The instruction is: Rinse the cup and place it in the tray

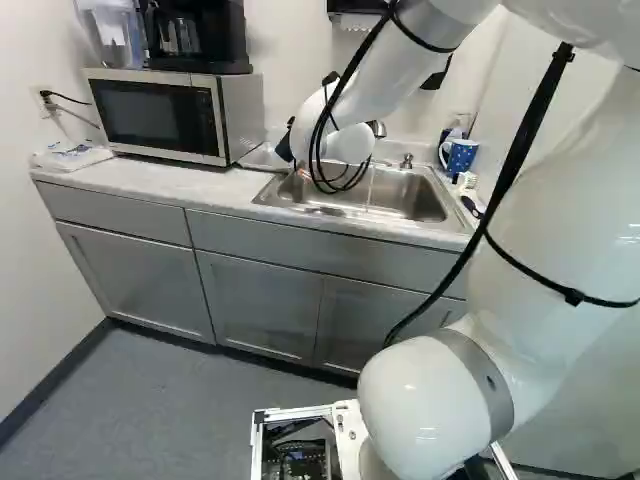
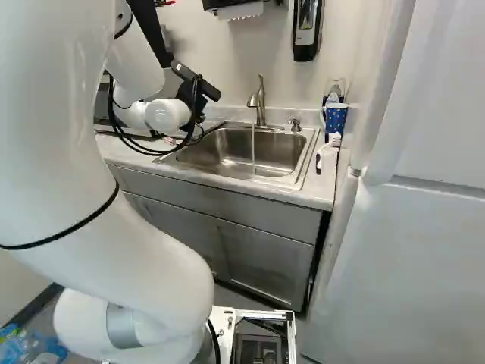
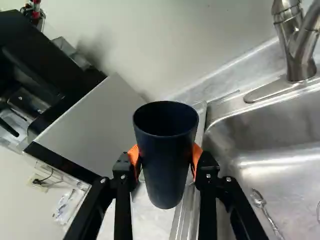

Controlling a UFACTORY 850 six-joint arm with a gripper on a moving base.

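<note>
Starting at nine to ten o'clock in the left base view, a cord hangs from the outlet (image 1: 44,97) on the white wall, and below it a pale packet (image 1: 72,156) lies on the light desk (image 1: 180,180). Next along, at ten, here's the microwave (image 1: 150,115), carrying a clear container (image 1: 115,38) and a black coffee maker (image 1: 200,35). Grey cabinets (image 1: 150,280) run underneath, down to the grey floor (image 1: 150,400) at seven to eight.

Now the action, just shy of twelve: the jaws (image 1: 301,172) are out by the microwave side of the sink (image 2: 193,155). Over to the wrist view, and the jaws (image 3: 166,157) have the dark blue cup (image 3: 166,170) clamped, an orange pad pressing each side! Its open mouth shows, and it's seen against the strip between microwave and sink; its height over the desk I can't tell.

On to the steel sink, and at twelve in the right base view the faucet (image 2: 261,110) is sending a thin stream of water (image 2: 252,144) into the basin, while the wrist view picks out a spoon (image 3: 259,200) lying in there. A soap pump (image 2: 295,123) stands just beside the faucet. At two o'clock, a blue patterned mug (image 2: 336,117) sits in the desk's corner, a white-and-dark brush (image 2: 321,154) in front of it. Up the wall near one hangs a black dispenser (image 2: 306,30), and at three a big white refrigerator stands beside the desk.
</note>
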